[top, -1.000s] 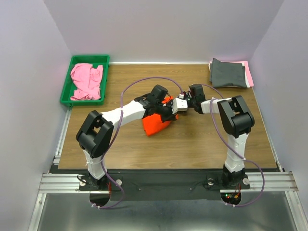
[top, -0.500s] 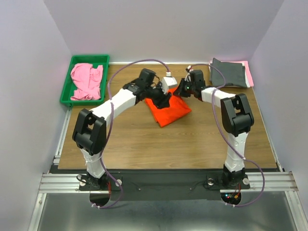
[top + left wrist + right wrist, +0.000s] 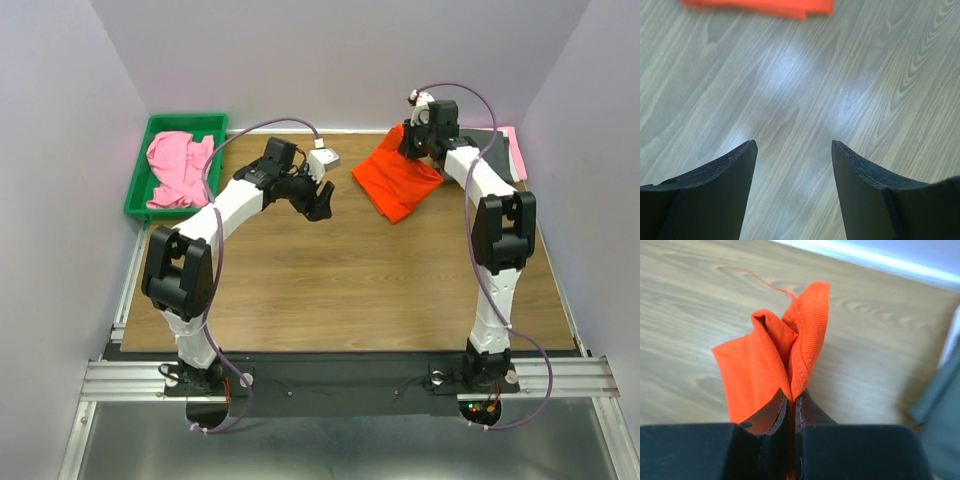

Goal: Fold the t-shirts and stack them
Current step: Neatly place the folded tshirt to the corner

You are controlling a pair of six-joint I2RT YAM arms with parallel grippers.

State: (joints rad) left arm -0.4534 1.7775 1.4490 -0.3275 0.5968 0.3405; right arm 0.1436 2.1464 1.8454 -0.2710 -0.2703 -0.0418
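Note:
The folded bright orange t-shirt (image 3: 395, 178) lies at the table's back right, one edge lifted. My right gripper (image 3: 412, 142) is shut on that edge, the orange cloth (image 3: 790, 355) bunched up between its jaws. A folded dark grey t-shirt (image 3: 488, 152) lies on a pink one (image 3: 518, 155) just right of it. A crumpled pink t-shirt (image 3: 180, 168) fills the green tray (image 3: 140, 190). My left gripper (image 3: 320, 205) hangs open over bare wood, left of the orange t-shirt (image 3: 765, 6), its fingers (image 3: 860, 185) wide apart and empty.
The green tray stands at the table's back left corner. White walls close in the back and both sides. The dark grey stack (image 3: 940, 410) shows at the right edge of the right wrist view.
My left gripper let go of the orange t-shirt, opened and drew back left. My right gripper dragged the shirt up and right toward the dark grey stack.

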